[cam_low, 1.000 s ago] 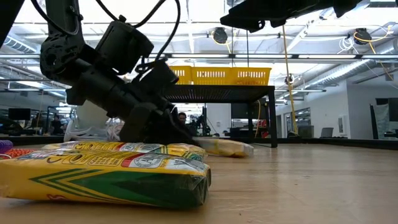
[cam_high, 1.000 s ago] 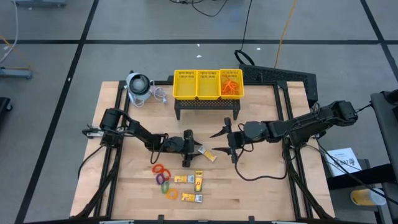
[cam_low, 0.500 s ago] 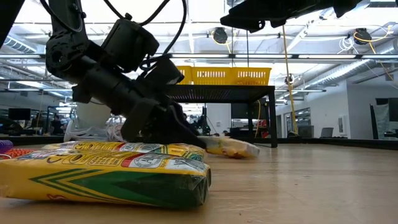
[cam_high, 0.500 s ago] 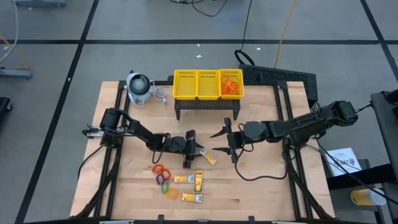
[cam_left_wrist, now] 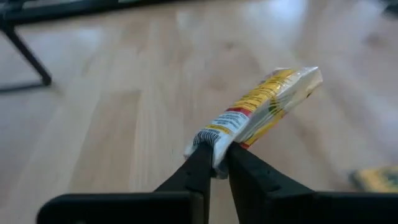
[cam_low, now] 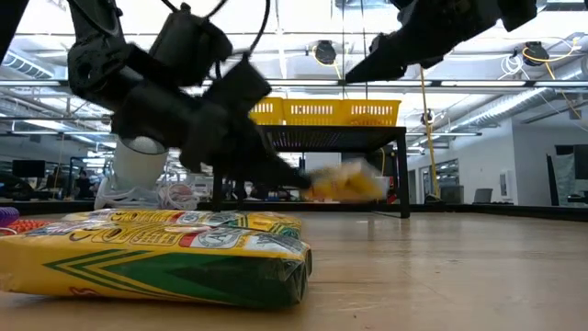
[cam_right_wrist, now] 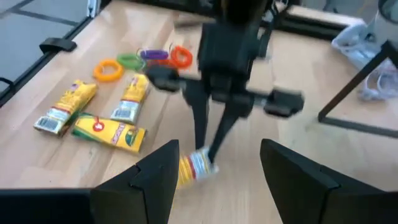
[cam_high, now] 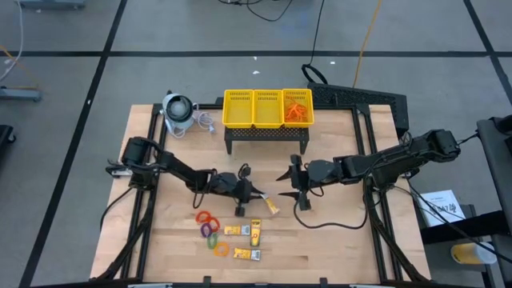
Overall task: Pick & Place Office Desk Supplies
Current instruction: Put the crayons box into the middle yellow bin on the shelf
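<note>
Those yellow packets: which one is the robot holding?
The one pinched at its end by the left gripper: that packet is off the table; the others lie flat.

Basket (cam_high: 267,108) on a stand at the table's (cam_high: 336,240) far edge, rubber bands (cam_high: 297,109) in its right compartment, round device (cam_high: 178,110) left of it, rings (cam_high: 210,230) and packets (cam_high: 248,238) near the front edge
</note>
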`<state>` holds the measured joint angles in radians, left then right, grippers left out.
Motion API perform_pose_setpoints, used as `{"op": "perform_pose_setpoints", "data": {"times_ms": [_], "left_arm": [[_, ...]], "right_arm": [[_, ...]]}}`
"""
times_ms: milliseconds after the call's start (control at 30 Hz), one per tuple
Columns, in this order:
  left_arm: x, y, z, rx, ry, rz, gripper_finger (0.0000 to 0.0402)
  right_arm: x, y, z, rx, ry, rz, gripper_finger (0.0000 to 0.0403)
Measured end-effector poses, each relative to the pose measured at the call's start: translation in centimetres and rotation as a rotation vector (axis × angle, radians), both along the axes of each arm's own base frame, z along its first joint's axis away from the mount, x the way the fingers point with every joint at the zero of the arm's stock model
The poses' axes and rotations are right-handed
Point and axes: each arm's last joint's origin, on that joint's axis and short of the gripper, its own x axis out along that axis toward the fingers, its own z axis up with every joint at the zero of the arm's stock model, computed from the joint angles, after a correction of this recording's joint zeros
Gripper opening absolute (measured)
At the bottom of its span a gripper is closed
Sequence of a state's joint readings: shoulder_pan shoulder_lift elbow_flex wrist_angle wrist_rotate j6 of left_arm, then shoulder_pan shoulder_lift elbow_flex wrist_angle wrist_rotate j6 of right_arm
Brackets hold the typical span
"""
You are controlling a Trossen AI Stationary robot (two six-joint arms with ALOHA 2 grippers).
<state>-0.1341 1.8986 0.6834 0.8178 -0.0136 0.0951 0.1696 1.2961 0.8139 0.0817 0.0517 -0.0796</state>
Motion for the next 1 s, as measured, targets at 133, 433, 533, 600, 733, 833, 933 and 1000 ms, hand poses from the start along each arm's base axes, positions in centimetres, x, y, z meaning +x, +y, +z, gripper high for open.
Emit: {"op": "perform_pose_setpoints", "data": {"times_ms": [133,433,533,600,733,833,933,1000], "left_arm": [[-0.2,-0.1,2.6,-0.025,-0.078,-0.039,0.0036],[-1.4,-0.3,8.8,-0.049,-0.271,-0.053,0.0033],[-2.0,-0.3,10.3,-0.078,-0.308,-0.048,0.0031],[-2.3,-0.2,11.1,-0.083,-0.340,-0.045,0.0035],[-2.7,0.1,12.8,-0.067,-0.399,0.011,0.0045],[-3.0,0.8,13.8,0.003,-0.449,0.122,0.0041],[-3.2,2.0,14.5,0.095,-0.475,0.249,0.0036],[-3.1,3.2,15.1,0.149,-0.493,0.336,0.0034]], "right_arm": [[-0.1,0.0,-0.2,0.008,0.022,-0.007,0.0215],[-0.7,-0.4,0.1,-0.102,0.033,-0.066,0.0215],[-0.8,-0.6,0.6,-0.138,0.009,-0.100,0.0215],[-0.8,-0.7,0.7,-0.157,0.000,-0.134,0.0215],[-1.2,-1.0,0.9,-0.189,-0.004,-0.230,0.0215],[-1.6,-1.2,1.6,-0.203,-0.030,-0.279,0.0215],[-2.1,-1.3,2.5,-0.195,-0.073,-0.281,0.0215],[-2.5,-1.4,3.0,-0.189,-0.092,-0.282,0.0215]]}}
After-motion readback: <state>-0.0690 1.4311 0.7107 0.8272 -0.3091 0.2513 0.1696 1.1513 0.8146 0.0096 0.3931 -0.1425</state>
